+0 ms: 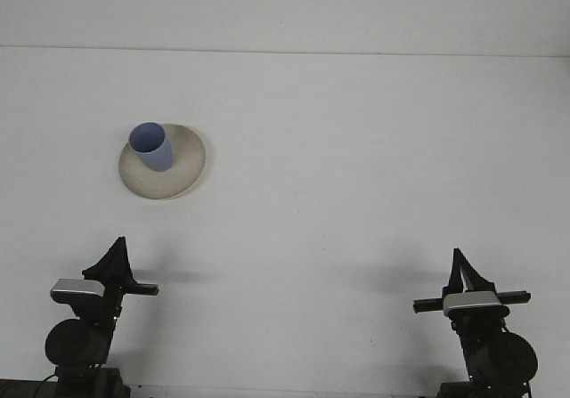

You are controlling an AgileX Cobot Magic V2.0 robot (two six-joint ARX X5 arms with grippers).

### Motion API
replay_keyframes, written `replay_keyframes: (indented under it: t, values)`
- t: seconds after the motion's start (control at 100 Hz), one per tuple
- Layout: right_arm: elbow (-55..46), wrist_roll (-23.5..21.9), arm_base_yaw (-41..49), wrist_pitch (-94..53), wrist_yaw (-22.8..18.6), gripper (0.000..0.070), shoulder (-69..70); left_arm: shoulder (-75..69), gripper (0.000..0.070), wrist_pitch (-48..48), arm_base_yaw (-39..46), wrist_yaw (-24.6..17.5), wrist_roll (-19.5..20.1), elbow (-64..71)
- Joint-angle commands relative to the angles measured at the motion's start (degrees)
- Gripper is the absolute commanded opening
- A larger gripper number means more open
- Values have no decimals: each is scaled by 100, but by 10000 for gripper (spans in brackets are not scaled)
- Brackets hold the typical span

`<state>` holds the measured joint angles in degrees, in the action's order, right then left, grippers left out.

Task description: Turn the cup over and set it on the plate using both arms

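A blue cup [151, 145] stands upright, mouth up, on the upper left part of a beige plate [178, 171] at the left of the white table. My left gripper [115, 251] rests near the table's front edge at the bottom left, below the plate and well apart from it. Far from cup and plate, my right gripper [461, 263] sits at the bottom right. Both point away from the camera, their fingers closed to a point, nothing held.
The white table [356, 166] stretches back to a seam with the white wall [285, 6]. Nothing else lies on it besides the plate and cup.
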<state>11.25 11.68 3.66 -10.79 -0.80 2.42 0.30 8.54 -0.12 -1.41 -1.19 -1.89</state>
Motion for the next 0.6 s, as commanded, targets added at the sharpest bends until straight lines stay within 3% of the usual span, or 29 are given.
replay_keyframes:
  t: [0.0,0.13,0.59]
  values:
    - [-227,389,-20,114,-26,5,-212,-7,12,55,11,17,-46,109]
    - [-649,444,-31,232,223,5,-234,-7,12,55,9,17,-46,109]
    - [-1051,426,-31,802,76,5,-236,-7,12,55,11,17,-46,109]
